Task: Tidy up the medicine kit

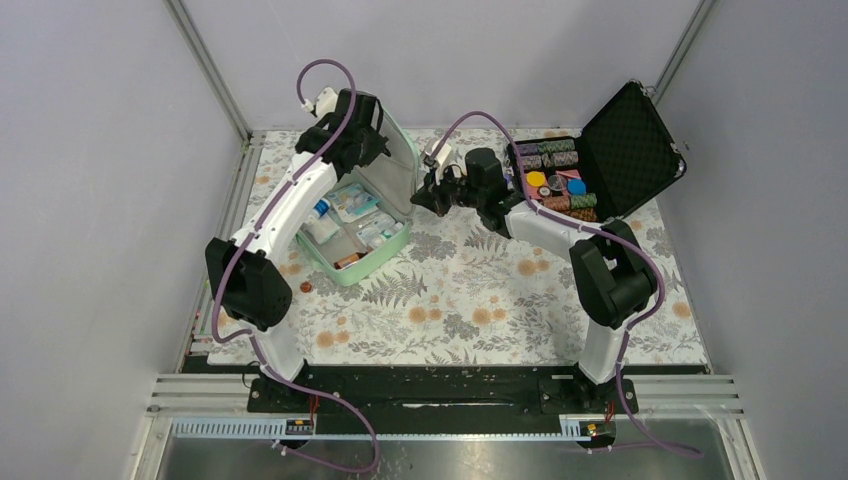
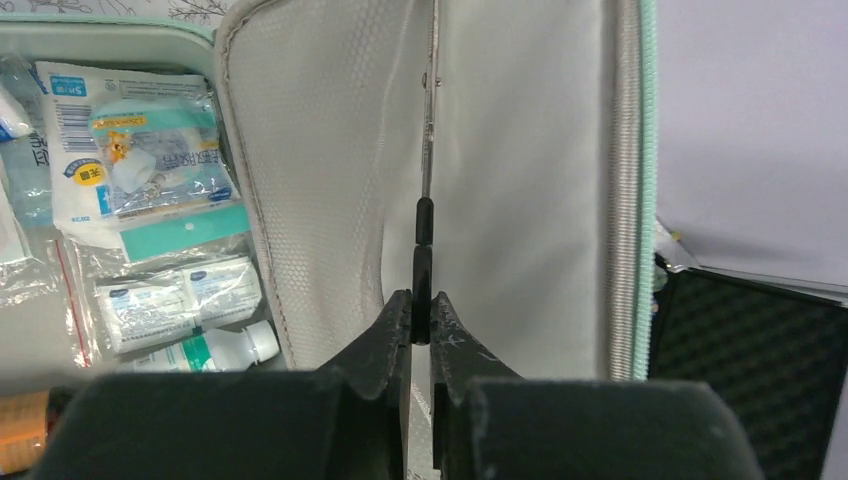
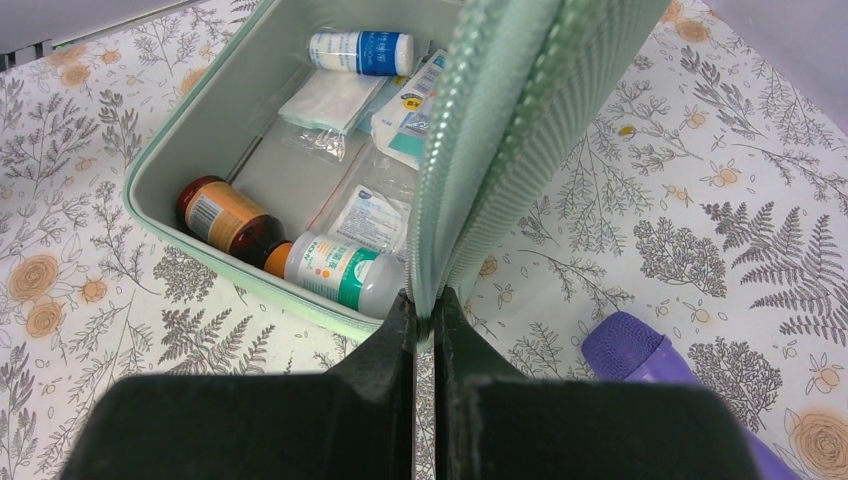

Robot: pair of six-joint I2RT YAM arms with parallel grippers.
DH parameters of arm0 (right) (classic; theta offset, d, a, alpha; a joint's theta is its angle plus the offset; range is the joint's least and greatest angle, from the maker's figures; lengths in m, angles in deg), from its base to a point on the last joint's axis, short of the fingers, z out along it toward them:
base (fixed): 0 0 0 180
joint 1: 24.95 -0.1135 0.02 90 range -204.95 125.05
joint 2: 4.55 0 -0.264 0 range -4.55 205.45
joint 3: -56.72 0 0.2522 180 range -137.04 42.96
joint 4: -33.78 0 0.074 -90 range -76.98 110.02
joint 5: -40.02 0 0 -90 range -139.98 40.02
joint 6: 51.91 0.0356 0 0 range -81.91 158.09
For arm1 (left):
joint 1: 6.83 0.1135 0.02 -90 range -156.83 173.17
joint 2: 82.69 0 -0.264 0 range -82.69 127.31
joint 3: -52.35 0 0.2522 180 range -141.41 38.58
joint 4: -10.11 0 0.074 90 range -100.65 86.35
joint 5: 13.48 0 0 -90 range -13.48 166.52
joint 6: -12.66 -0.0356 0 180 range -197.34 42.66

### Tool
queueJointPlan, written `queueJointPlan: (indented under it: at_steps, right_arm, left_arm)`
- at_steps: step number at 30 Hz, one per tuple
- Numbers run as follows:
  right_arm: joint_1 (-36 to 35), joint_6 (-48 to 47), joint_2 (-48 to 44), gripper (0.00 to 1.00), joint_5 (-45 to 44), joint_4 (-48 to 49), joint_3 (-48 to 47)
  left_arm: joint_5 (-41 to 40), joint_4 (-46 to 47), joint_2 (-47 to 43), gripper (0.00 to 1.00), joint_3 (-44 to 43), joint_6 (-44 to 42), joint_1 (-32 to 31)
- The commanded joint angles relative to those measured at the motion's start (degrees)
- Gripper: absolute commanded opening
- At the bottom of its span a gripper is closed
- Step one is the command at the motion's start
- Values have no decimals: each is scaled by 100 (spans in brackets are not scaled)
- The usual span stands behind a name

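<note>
From the overhead view I see the tabletop (image 1: 480, 290) covered by a cloth printed with grey ferns and orange flowers. The medicine kit (image 1: 372, 262) sits left of centre in the upper half of that frame. It is a mint-green, rounded-square case lying open, with its lid (image 1: 404, 168) standing nearly upright on the right-hand side. At the upper right, well apart from it, a black case (image 1: 625, 150) lined with egg-crate foam is open too, and stacks of colourful round chips (image 1: 556, 180) fill its tray.

In the left wrist view the inside of the lid is grey honeycomb mesh with a stitched border. My left fingers (image 2: 403, 318) are pinched tight on a slim black-tipped metal strip (image 2: 423, 235) that stands edge-on against that lining. I cannot tell what the strip is.

At the bottom centre of the right wrist view, my right fingers (image 3: 403, 320) are clamped on the lid's ribbed, zippered green rim. The smooth grey base holds an amber bottle (image 3: 222, 215) with an orange label. A white bottle with a green band (image 3: 335, 272) lies just beside it, and a white bottle with a blue label (image 3: 360, 50) lies at the top of the frame. Crinkly clear sachets (image 3: 372, 215) lie between them.
</note>
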Motion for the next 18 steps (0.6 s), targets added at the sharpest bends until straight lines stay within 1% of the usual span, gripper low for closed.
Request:
queueJointPlan:
  at_steps: [1, 2, 4, 5, 7, 9, 14, 16, 18]
  right_arm:
    - [-117, -40, -179, 0, 65, -174, -23]
    - [-125, -26, -162, 0, 65, -174, -36]
    - [-126, -12, -129, 0, 58, -180, -68]
    - [-134, -11, -116, 0, 48, -173, -80]
    - [-135, -7, -92, 0, 22, -181, -86]
    - [-134, -8, -88, 0, 12, -185, -85]
    - [-134, 14, -100, 0, 13, -300, -112]
    - [-135, 16, -114, 0, -11, -306, -83]
    - [-127, 20, -122, 0, -22, -305, -60]
  left_arm:
    - [-250, -147, 122, 0, -434, -328, -80]
    - [-199, -142, 141, 3, -439, -446, -100]
    - [-8, 16, 142, 29, -423, -786, -130]
    - [53, 117, 129, 39, -421, -947, -141]
    - [189, 337, 81, 48, -445, -1228, -143]
    - [308, 562, 22, 51, -529, -1492, -108]
    - [550, 978, -218, 53, -828, -2249, 196]
    - [870, 1314, -425, 54, -714, -2765, 455]
    - [1372, 1836, -735, 59, -342, -3446, 694]
